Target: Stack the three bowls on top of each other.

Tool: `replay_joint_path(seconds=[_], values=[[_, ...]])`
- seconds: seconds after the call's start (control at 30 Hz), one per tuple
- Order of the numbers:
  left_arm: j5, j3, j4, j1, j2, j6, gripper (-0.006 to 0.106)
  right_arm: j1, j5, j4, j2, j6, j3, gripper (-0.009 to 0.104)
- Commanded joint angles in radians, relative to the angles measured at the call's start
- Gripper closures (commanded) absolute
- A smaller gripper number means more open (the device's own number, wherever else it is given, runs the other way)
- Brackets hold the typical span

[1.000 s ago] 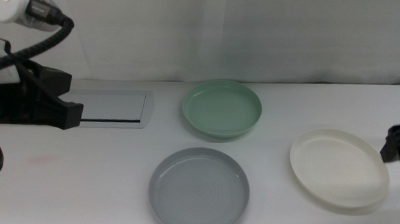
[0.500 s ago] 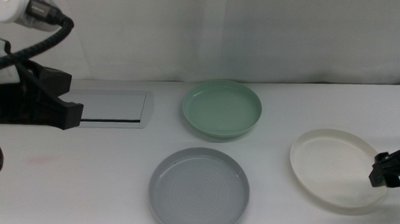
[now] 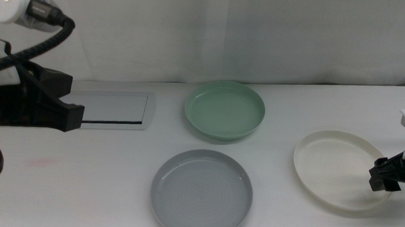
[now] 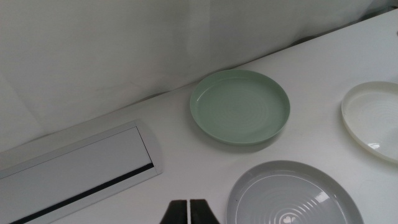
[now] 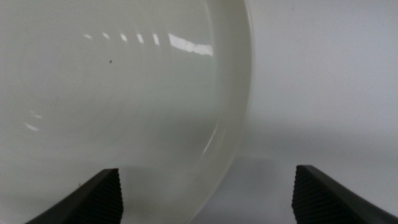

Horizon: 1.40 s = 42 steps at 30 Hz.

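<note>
The white bowl point(image 3: 343, 171) lies at the counter's right, its right rim straddled by the spread fingers of the right gripper point(image 3: 387, 174), nearer it than the pressed-together left gripper point(image 4: 188, 211). The grey bowl point(image 3: 202, 193) and mint green bowl point(image 3: 225, 110) sit leftward, apart.

**Left wrist view: three bowls, panel, jaws together**

Left gripper point(image 4: 189, 210) at frame edge, jaws pressed together, holding nothing. Grey bowl point(image 4: 292, 196) nearest the jaws, partly cut off. Mint bowl point(image 4: 240, 106) beyond it, near the backdrop, apart from grey. White bowl point(image 4: 375, 127) off to one side, cut by the frame edge. Silver panel point(image 4: 74, 168) lies flat in the table point(image 4: 186, 168), with a dark slot along one long side.
</note>
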Motion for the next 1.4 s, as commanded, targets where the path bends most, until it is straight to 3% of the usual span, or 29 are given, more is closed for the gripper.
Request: replay_joint_path(seconds=[0.0,0.27,0.37,0.5,0.63,1.07,1.37], values=[[-0.004,0.004,-0.008,-0.006,-0.004,-0.008,0.103,-0.004,-0.03,0.002,0.001,-0.002,0.003,0.023],[-0.004,0.004,-0.008,-0.006,-0.004,-0.008,0.103,-0.004,-0.057,0.051,0.052,-0.001,0.003,0.024],[-0.004,0.004,-0.008,-0.006,-0.004,-0.008,0.103,-0.004,-0.079,0.076,0.059,-0.001,0.001,0.031],[-0.004,0.004,-0.008,-0.006,-0.004,-0.008,0.103,-0.004,-0.084,0.076,0.074,0.001,0.001,0.06],[-0.004,0.004,-0.008,-0.006,-0.004,-0.008,0.103,-0.004,-0.084,0.076,0.096,0.008,0.001,0.097],[-0.004,0.004,-0.008,-0.006,-0.004,-0.008,0.103,-0.004,-0.078,0.08,0.117,0.024,-0.001,0.097],[-0.004,0.004,-0.008,-0.006,-0.004,-0.008,0.103,-0.004,-0.066,0.084,-0.015,0.022,-0.001,0.097]])
